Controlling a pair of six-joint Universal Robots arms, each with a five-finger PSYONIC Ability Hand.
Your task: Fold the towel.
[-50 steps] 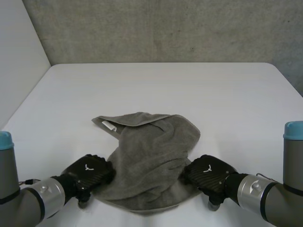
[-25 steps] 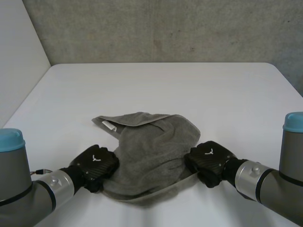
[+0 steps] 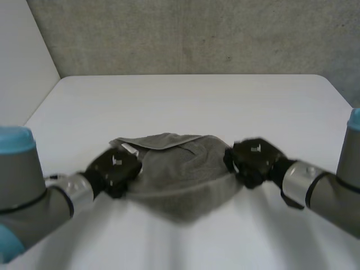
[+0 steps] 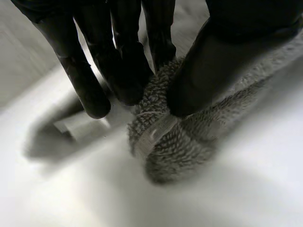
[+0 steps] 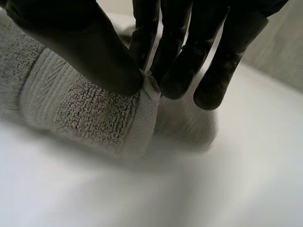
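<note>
Left hand (image 3: 114, 167): closed on the left edge of the crumpled grey terry-cloth towel (image 3: 180, 180). In the left wrist view the thumb (image 4: 213, 61) pinches a bunched corner of the towel against the fingers (image 4: 125, 61). A flat woven hem band shows just below the pinch.

Right hand (image 3: 253, 160): closed on the towel's right edge. In the right wrist view the thumb (image 5: 80, 42) and fingers (image 5: 175, 47) clamp a towel corner between them. A flat woven band crosses the pile beside the thumb.

Towel: spans the gap between both hands on the white table (image 3: 197, 101), with its far edge folded over on itself. A grey concrete wall (image 3: 191, 34) stands beyond the towel, past the table's far edge.

Labels: a small white sewn tag (image 3: 130, 149) sits at the towel's far left corner, just beside the left hand. Its print is too small to read.
</note>
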